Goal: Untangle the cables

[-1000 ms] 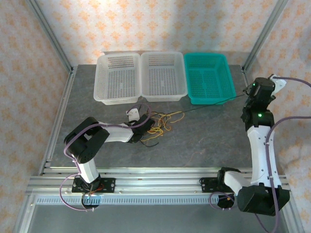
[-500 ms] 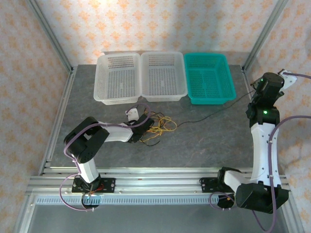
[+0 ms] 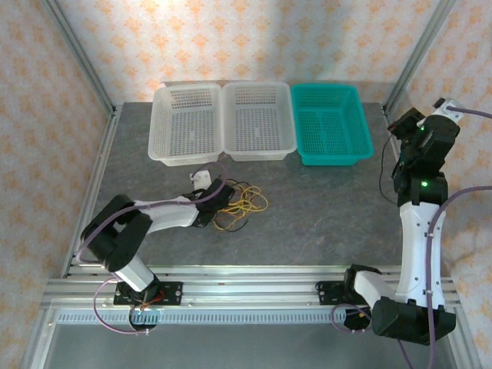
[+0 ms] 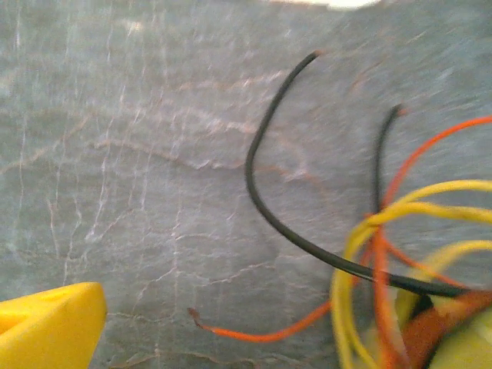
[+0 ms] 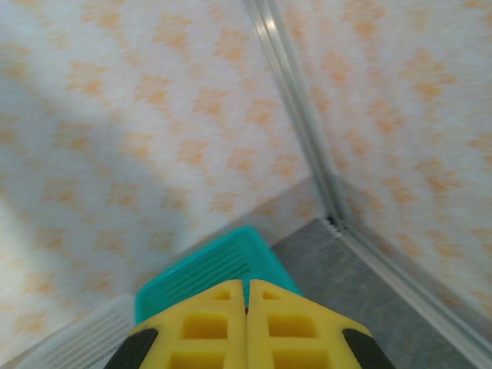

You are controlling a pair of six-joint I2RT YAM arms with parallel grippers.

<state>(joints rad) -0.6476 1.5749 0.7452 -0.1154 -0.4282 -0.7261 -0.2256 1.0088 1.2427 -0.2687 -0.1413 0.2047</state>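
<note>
Left gripper [image 3: 213, 199]: jaws spread, tangle of thin yellow, orange and black cables [image 3: 244, 206] between and just ahead of them on grey stone-look table [image 3: 323, 223], knotted, unsorted. Right gripper [image 3: 401, 124]: raised, jaws pressed together, apparently pinching one thin black cable [image 3: 382, 165] that dangles below them, well clear of tangle. Judged early: one strand out, rest left.

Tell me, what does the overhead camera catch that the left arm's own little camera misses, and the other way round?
Overhead adds the setting: two white baskets, a teal basket and the right gripper held high at the far right. The left wrist adds detail: a black strand, an orange strand, yellow loops and a yellow fingertip. Shared: the cables lying on the grey table.
</note>
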